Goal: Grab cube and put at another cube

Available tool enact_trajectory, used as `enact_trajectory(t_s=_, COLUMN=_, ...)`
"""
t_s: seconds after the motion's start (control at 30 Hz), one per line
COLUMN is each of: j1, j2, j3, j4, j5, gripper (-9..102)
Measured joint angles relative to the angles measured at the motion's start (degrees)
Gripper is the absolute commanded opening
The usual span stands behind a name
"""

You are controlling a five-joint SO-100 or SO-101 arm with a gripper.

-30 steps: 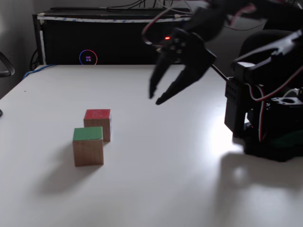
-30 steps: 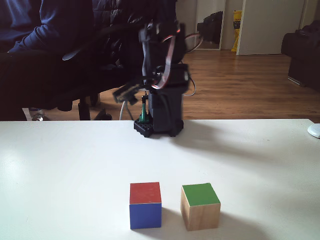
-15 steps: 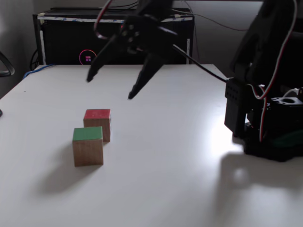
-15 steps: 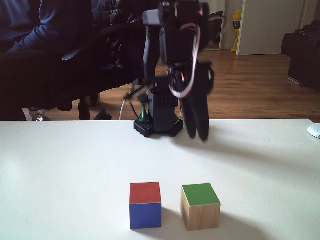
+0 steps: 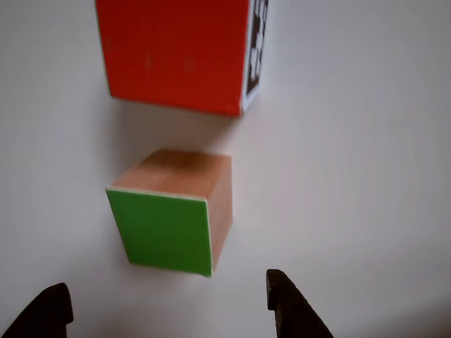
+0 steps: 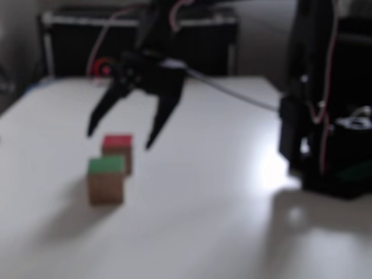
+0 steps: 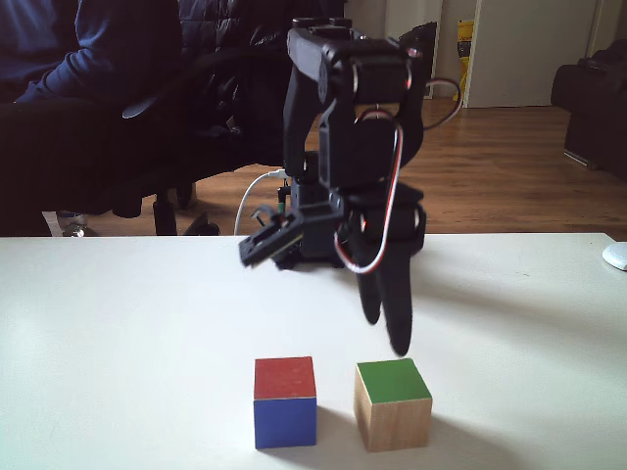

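The cube has wood-grain sides and a bright green face, and it stands on the white table. In both fixed views it is the green-topped cube. Another cube, red-orange with a black-and-white marker on one side, stands just beyond it with a small gap between them. In a fixed view this cube shows a red top and a blue front; it is blurred in the other. My gripper hangs open above the cubes, touching neither, its dark fingertips spread wider than the green-faced cube.
The arm's black base stands on the table's far side from the cubes. A black box lines one table edge. A person in dark clothes sits on a chair behind the table. A white object lies at the right edge.
The gripper has swung over from near the base and come down, opening as it went, and now hovers just above the two cubes. The cubes have not moved.
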Motion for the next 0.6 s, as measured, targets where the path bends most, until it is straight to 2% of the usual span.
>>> enact_trajectory(t_s=0.6, j1=-0.44, j2=-15.56, j3=-8.26, j4=-3.34, j5=-1.32, gripper=42)
